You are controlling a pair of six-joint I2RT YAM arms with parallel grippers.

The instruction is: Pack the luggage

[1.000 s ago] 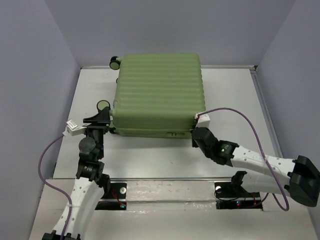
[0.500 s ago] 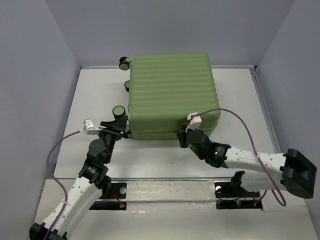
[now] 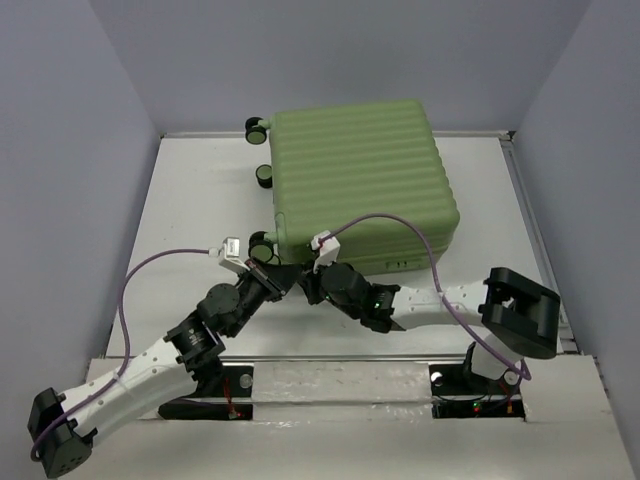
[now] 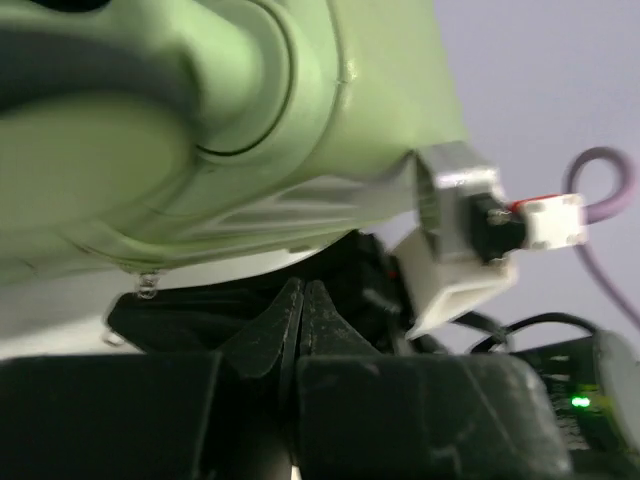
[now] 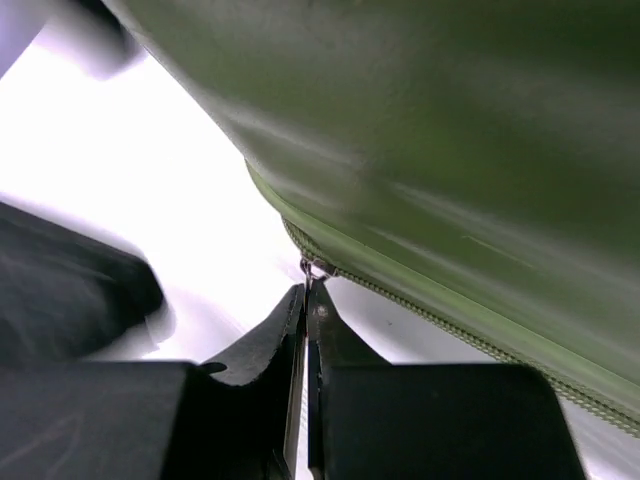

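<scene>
The luggage [image 3: 360, 180] is a light-green ribbed hard-shell suitcase. It lies flat and closed on the white table, turned slightly counterclockwise. My right gripper [image 3: 310, 280] is at its near-left corner. In the right wrist view this gripper [image 5: 306, 292] is shut on the small metal zipper pull [image 5: 309, 270], just below the zipper track [image 5: 450, 320] of the luggage [image 5: 450, 130]. My left gripper [image 3: 280, 276] sits right beside it, under the corner wheel [image 3: 262, 245]. In the left wrist view it [image 4: 303, 290] is shut with nothing between its fingers, below the luggage [image 4: 250, 120].
Two more black wheels [image 3: 257, 128] [image 3: 264, 175] stick out on the luggage's left side. Grey walls close in the table at left, back and right. The right wrist's white camera housing [image 4: 460, 240] sits close to my left gripper. Purple cables loop over both arms.
The luggage has slid right and turned counterclockwise. My right gripper has travelled left along the front edge to the near-left corner. My left gripper has moved right and shut.
</scene>
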